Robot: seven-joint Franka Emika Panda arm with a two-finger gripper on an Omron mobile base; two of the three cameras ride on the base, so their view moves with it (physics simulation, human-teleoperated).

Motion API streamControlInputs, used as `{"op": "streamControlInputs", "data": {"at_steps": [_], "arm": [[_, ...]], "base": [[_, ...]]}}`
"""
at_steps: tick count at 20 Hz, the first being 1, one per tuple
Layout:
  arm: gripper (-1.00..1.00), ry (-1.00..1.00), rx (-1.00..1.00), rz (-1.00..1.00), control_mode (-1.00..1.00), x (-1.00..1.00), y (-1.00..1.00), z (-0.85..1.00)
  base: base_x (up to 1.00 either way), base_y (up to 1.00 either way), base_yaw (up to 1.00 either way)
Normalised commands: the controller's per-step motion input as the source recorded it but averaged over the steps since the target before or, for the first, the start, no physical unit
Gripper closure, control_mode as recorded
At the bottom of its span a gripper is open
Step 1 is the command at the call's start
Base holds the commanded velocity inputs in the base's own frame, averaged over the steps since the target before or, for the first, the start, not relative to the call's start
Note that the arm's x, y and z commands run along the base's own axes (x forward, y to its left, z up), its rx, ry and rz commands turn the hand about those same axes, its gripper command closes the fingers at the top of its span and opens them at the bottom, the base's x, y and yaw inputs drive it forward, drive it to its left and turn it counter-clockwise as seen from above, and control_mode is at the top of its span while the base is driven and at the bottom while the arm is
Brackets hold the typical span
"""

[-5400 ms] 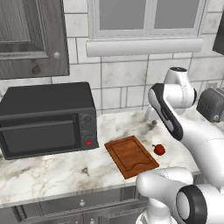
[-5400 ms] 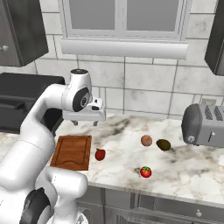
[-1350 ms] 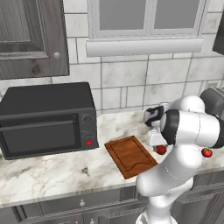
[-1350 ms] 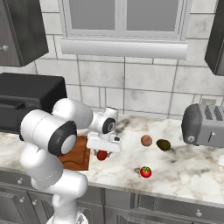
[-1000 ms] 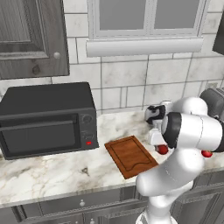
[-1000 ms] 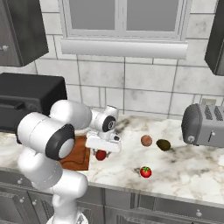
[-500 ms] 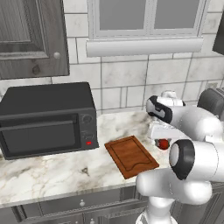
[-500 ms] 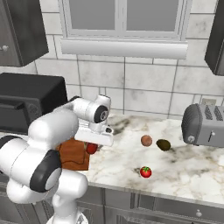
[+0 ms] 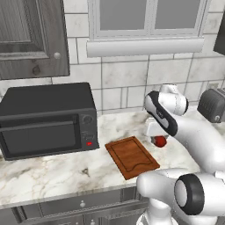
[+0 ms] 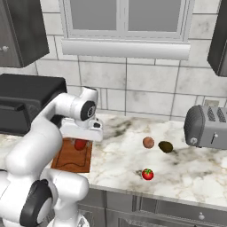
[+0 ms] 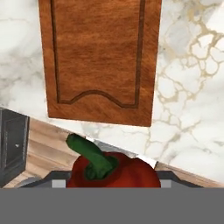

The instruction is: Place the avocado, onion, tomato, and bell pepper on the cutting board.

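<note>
While gripped by fingers, bell pepper above cutting board edge.

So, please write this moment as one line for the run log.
claw: shut on bell pepper | position: above cutting board | onion, avocado, tomato: on counter

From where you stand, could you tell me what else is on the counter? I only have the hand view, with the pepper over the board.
Observer: The onion and avocado lie side by side toward the toaster.
Operator: And the tomato, please?
Observer: The tomato sits alone nearer the counter's front edge.
Operator: Is the pepper lifted?
Observer: Yes, the pepper hangs above the board, clear of it.
</note>
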Motion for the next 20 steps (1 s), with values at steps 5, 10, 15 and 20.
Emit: {"op": "streamControlInputs", "data": {"at_steps": [5,10,15,20], "arm": [[1.0,-0.16,0.0,0.0,-1.0,0.17,0.53,-0.02],[1.0,-0.17,0.0,0.0,-1.0,0.35,0.4,0.0],[1.0,-0.11,-0.01,0.0,-1.0,0.29,0.25,-0.02],[1.0,0.0,0.0,0.0,-1.0,0.23,0.13,-0.25]], "base": [[0.0,0.0,0.0],[0.0,0.0,0.0],[0.0,0.0,0.0],[0.0,0.0,0.0]]}}
